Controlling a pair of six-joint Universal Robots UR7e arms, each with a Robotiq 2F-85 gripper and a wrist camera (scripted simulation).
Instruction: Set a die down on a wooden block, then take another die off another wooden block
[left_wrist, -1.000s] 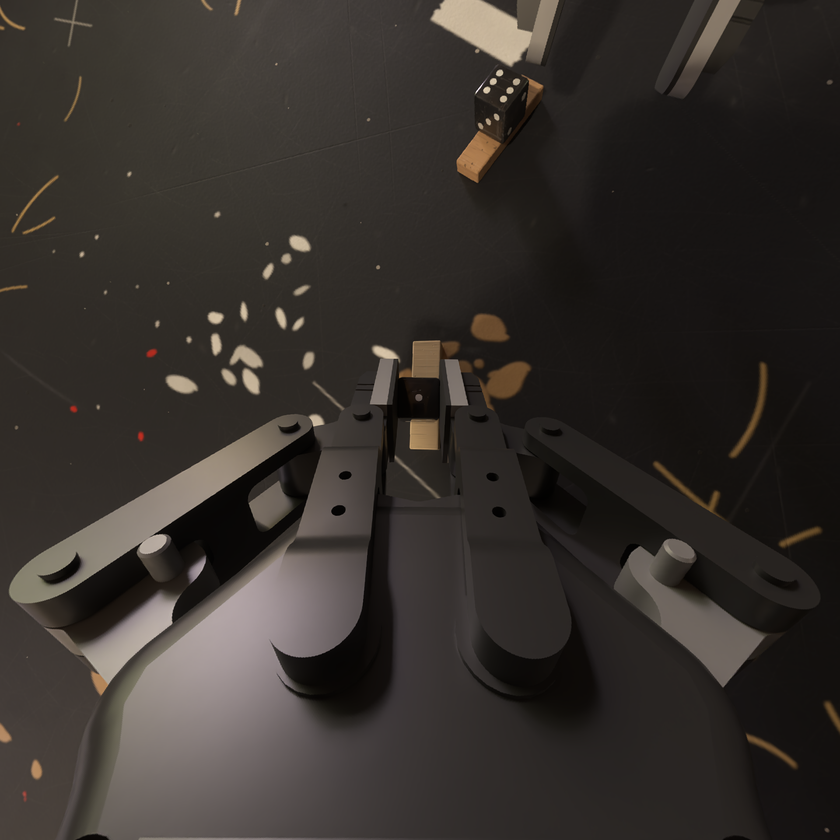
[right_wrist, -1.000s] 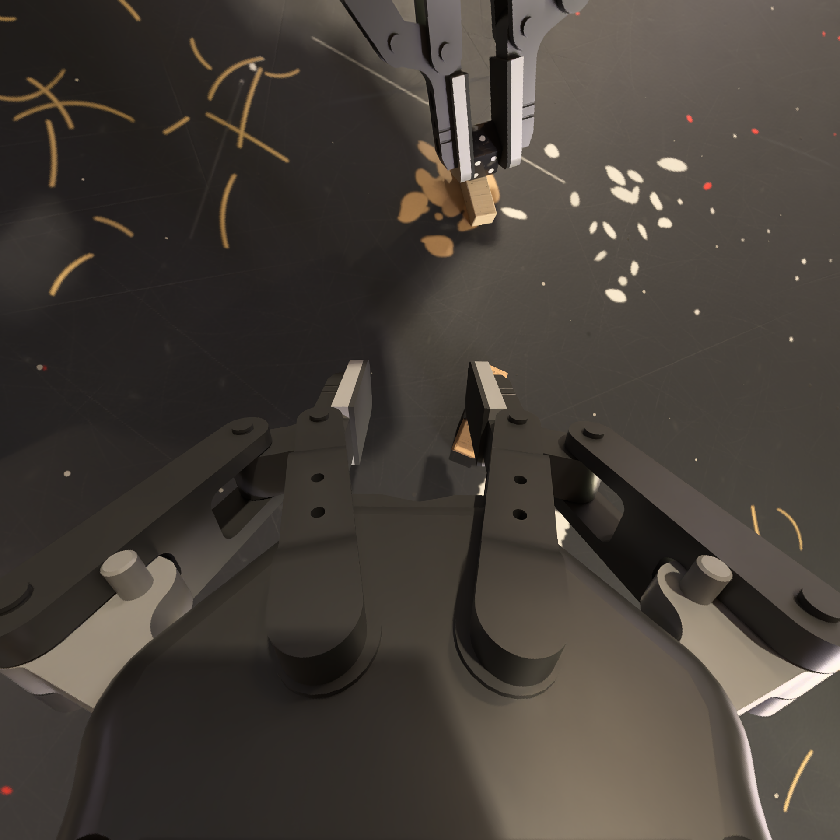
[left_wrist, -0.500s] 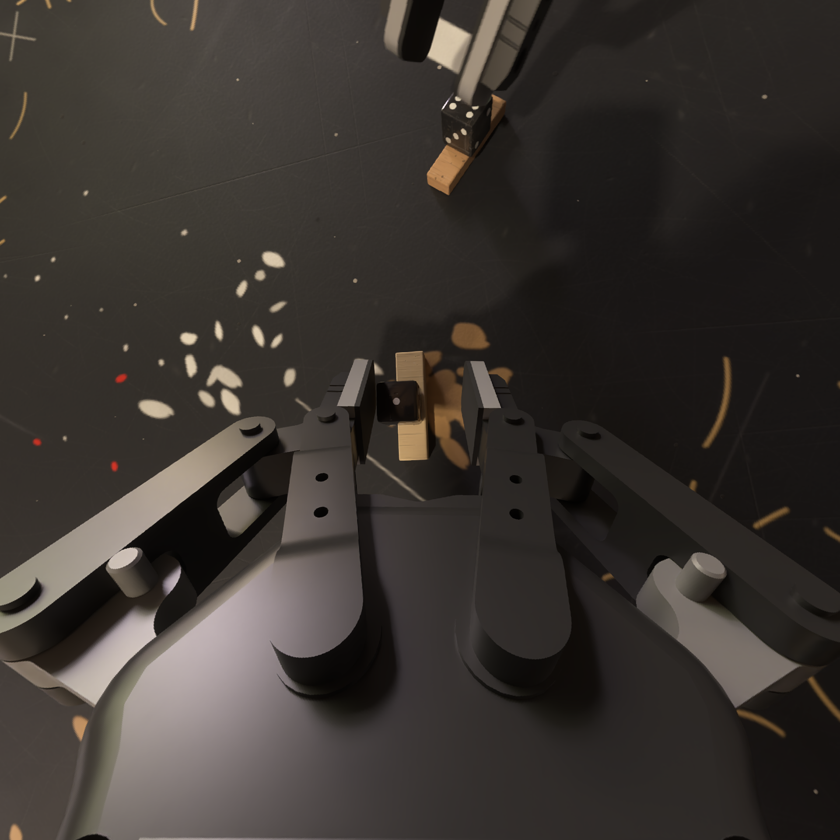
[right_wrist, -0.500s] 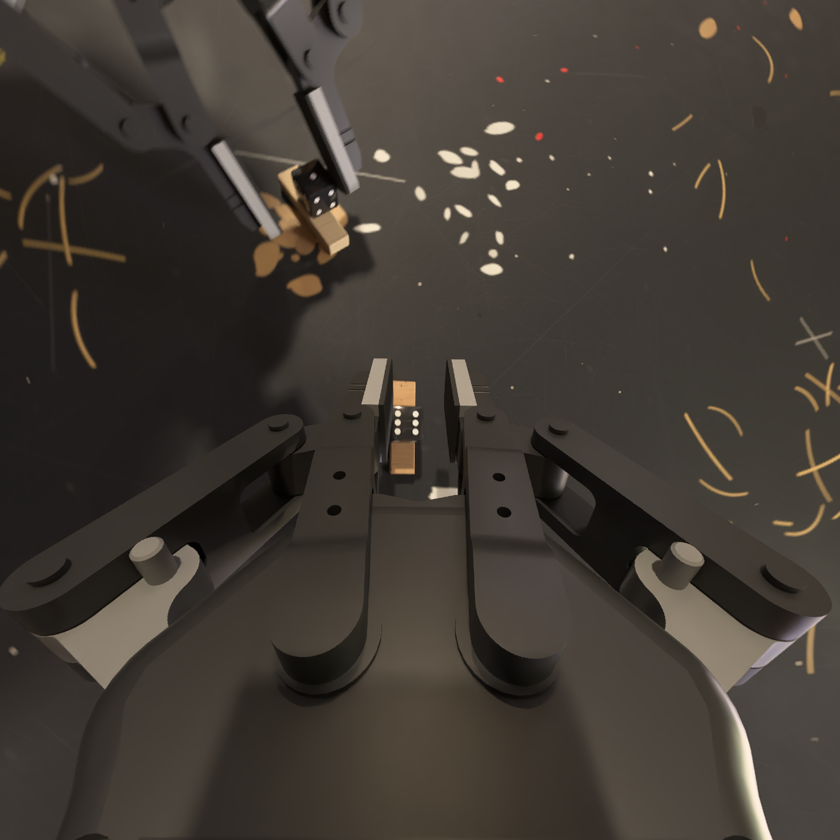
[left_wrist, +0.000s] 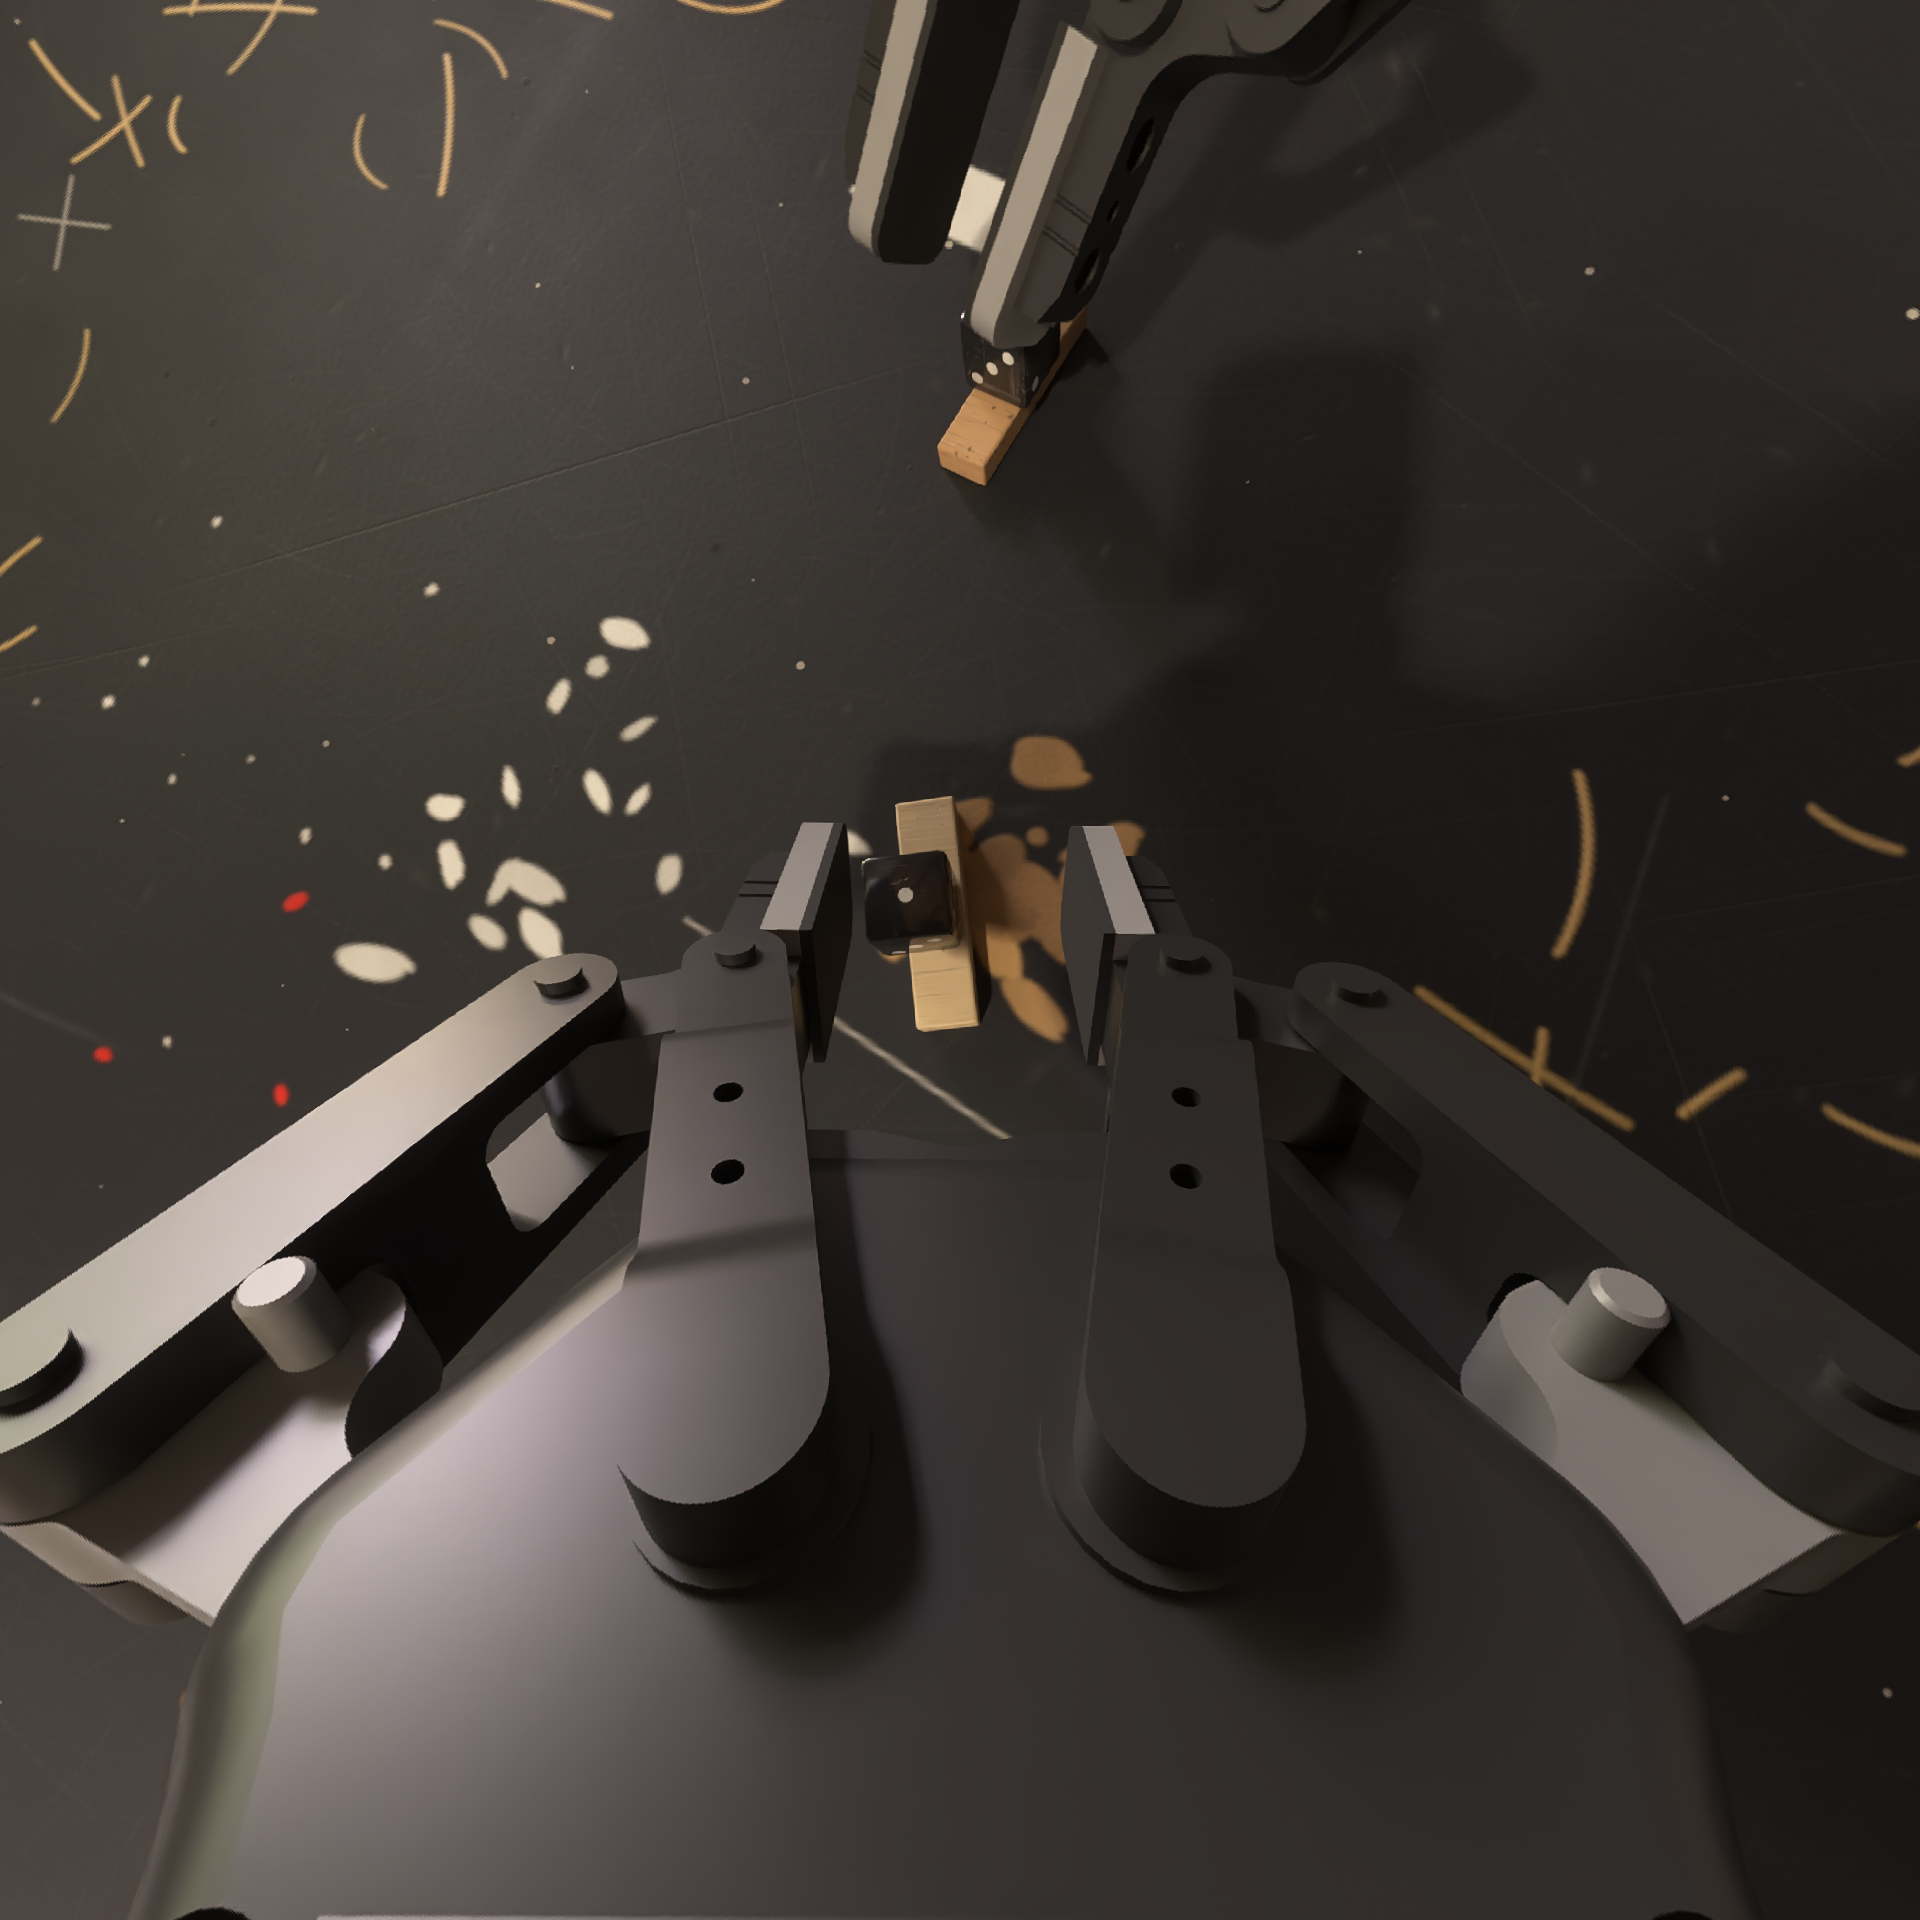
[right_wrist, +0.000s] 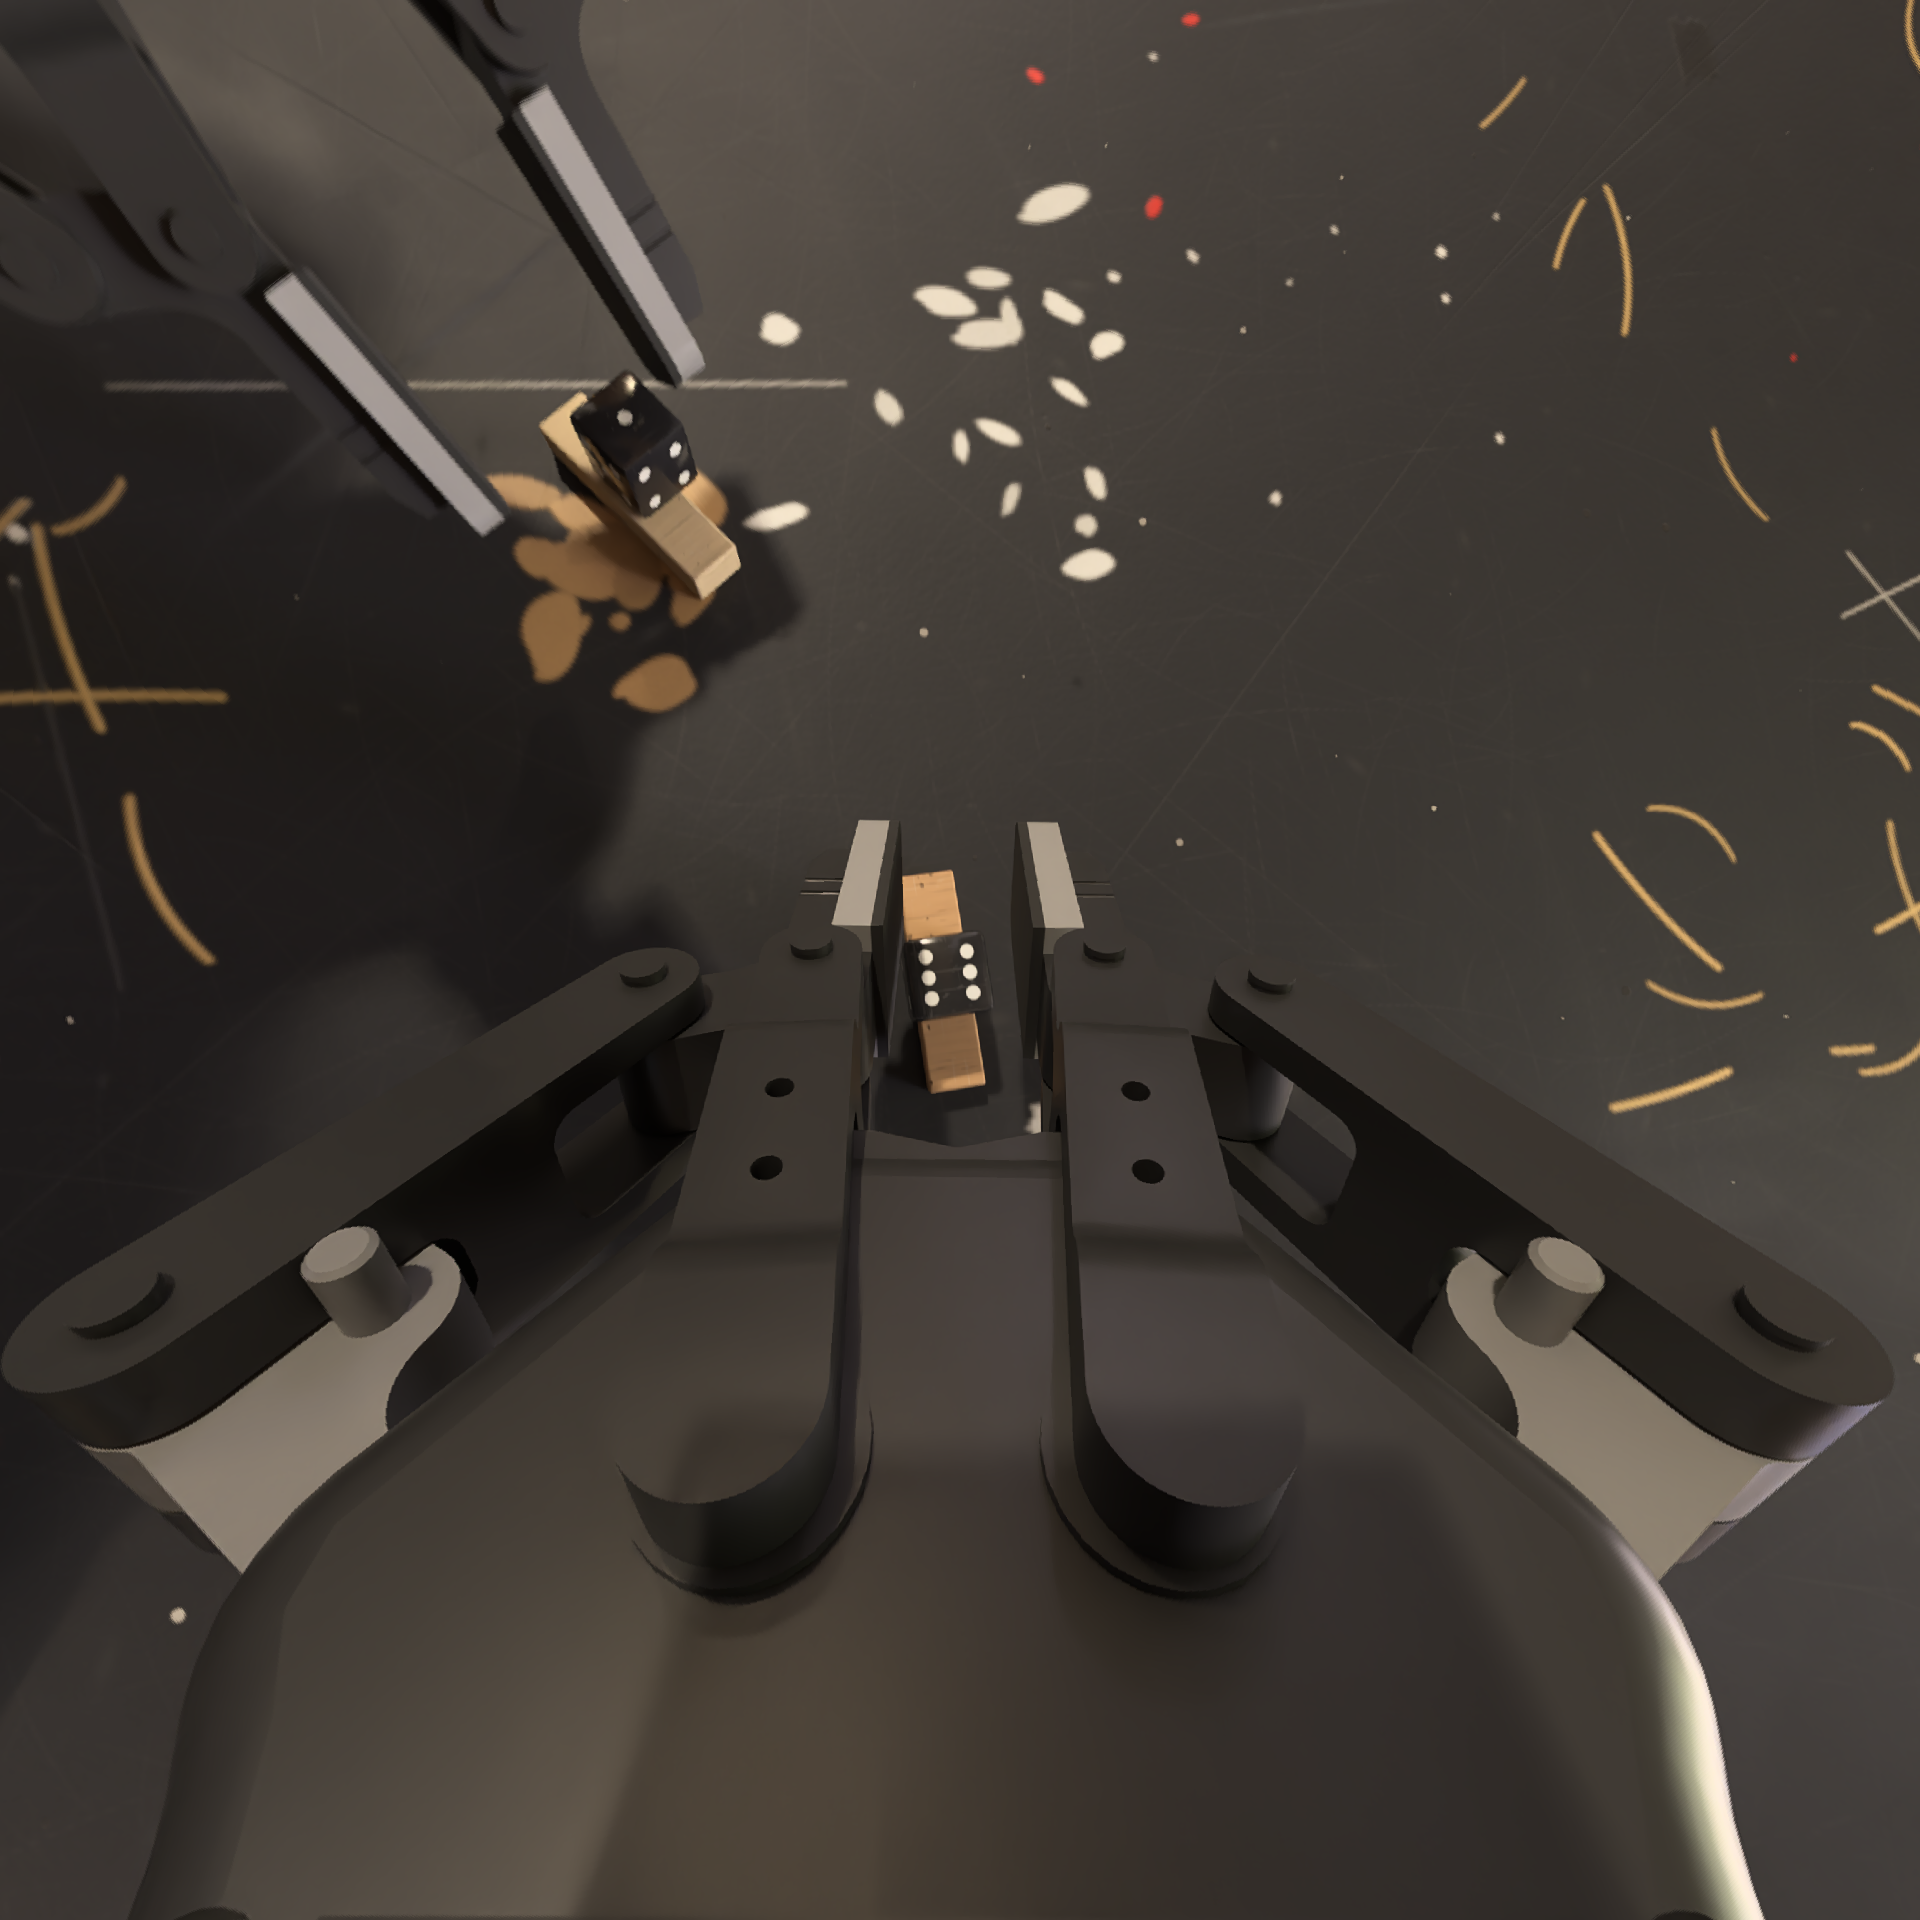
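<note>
In the left wrist view my left gripper (left_wrist: 956, 862) is open. A black die (left_wrist: 906, 902) rests on a pale wooden block (left_wrist: 940, 987) between its fingers, close to the left pad and free of both. In the right wrist view my right gripper (right_wrist: 958, 862) is open, with its fingers on either side of a second black die (right_wrist: 951, 975) on a tan wooden block (right_wrist: 930, 904); small gaps show on both sides. The right gripper (left_wrist: 956, 286) also shows far off in the left wrist view, over that die (left_wrist: 997, 366).
The dark tabletop (left_wrist: 1351, 623) bears cream, tan and red paint flecks and scratch marks. In the right wrist view the left gripper (right_wrist: 582, 436) hangs at the upper left above the first die (right_wrist: 629, 447) and the pale block (right_wrist: 686, 540).
My left gripper has opened, leaving its die on the pale block, and has drawn back a little. My right gripper has swung over the other die and come down around it.
</note>
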